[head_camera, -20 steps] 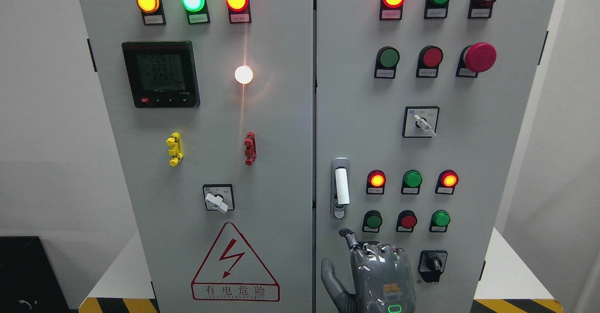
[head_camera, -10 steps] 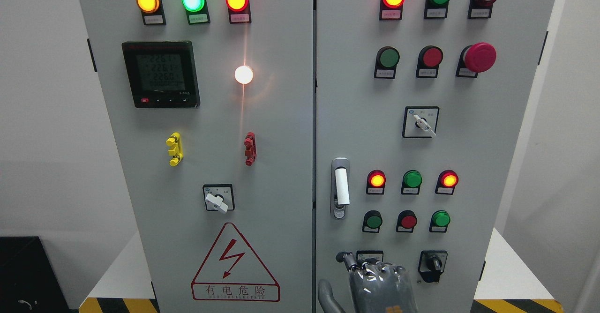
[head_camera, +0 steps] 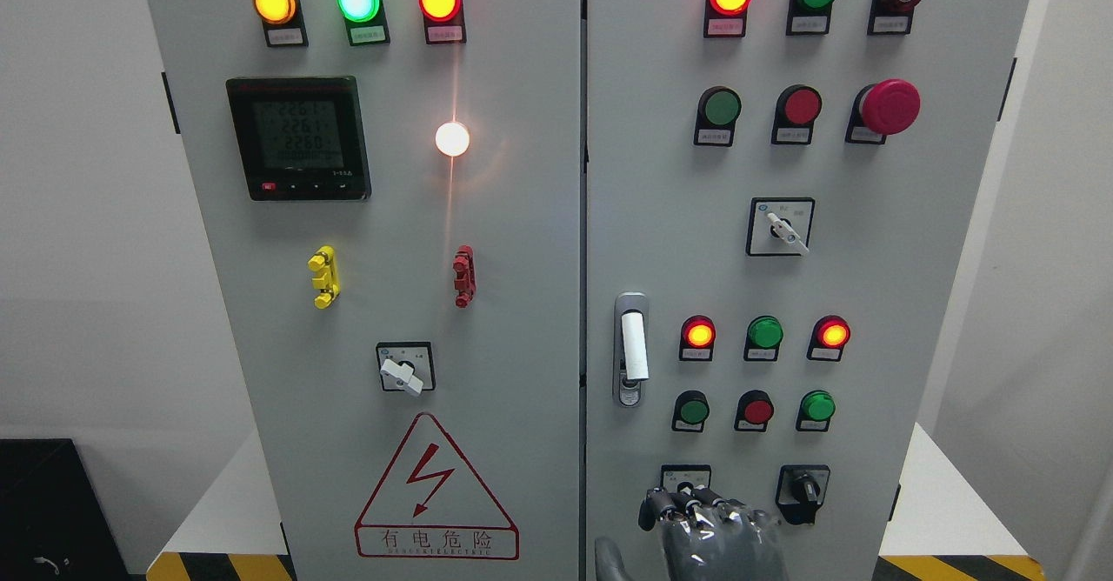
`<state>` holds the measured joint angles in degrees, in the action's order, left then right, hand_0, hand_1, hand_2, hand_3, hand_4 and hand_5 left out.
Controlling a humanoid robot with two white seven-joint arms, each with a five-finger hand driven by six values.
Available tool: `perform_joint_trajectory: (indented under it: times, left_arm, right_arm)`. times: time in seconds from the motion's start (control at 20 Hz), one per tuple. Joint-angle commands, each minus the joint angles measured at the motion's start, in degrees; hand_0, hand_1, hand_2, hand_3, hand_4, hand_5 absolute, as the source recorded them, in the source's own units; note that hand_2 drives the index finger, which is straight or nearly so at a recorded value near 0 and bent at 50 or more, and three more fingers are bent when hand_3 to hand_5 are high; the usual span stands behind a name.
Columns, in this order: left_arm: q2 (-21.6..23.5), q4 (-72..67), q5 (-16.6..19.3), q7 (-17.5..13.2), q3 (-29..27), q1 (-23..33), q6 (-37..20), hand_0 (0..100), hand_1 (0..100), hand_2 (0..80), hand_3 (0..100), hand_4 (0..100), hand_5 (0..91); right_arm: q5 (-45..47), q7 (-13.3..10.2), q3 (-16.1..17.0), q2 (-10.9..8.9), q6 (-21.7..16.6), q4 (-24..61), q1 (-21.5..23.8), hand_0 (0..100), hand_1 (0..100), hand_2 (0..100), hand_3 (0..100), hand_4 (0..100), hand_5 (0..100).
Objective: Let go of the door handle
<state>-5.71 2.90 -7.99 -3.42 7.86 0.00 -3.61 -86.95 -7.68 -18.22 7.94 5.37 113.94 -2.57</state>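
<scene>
Fingers (head_camera: 687, 504) of the right hand (head_camera: 709, 533) curl loosely, knuckles up, holding nothing, thumb (head_camera: 609, 559) sticks out to the side at the bottom edge; arm enters at the bottom edge right of centre. Door handle (head_camera: 633, 348) sits well above the fingertips and a bit left, white grip upright in its grey recess, clear gap between, no contact. So release looks done; what's left is a clean retreat. Just above the fingertips is a small labelled plate (head_camera: 685, 477), and beside the knuckles to the right a black rotary switch (head_camera: 803, 492); higher up, between fingers and handle level, a row of green and red buttons (head_camera: 755, 409). To do it well: pull straight back and down off the cabinet door (head_camera: 869, 285), fingers kept tucked, no sideways sweep toward the switch or buttons, no lifting back near the handle. Left hand not in view
</scene>
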Motion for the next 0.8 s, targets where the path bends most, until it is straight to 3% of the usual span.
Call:
perform_joint_trajectory:
  times: [0.0,0.1,0.55,0.75]
  left_arm:
    - [0.00,0.00,0.00,-0.01,-0.04,1.14,0.01,12,56,0.0,0,0,0.0]
    - [0.00,0.00,0.00,-0.01,-0.04,1.14,0.01,12,56,0.0,0,0,0.0]
    - [0.00,0.00,0.00,-0.01,-0.04,1.14,0.01,12,56,0.0,0,0,0.0]
    - [0.00,0.00,0.00,-0.01,-0.04,1.14,0.01,12,56,0.0,0,0,0.0]
  right_arm:
    - [0.29,0.03,1.78,0.14,0.08,2.60,0.37,32,32,83,100,97,100]
    - [0.29,0.03,2.22,0.05,0.08,2.51,0.37,32,32,92,100,100,100]
    - [0.29,0.47,2.93,-0.21,0.17,2.16,-0.41,32,27,99,100,100,100]
    - [0.38,1.17,3.97,-0.04,0.69,-1.00,-6.99,32,22,99,100,100,100]
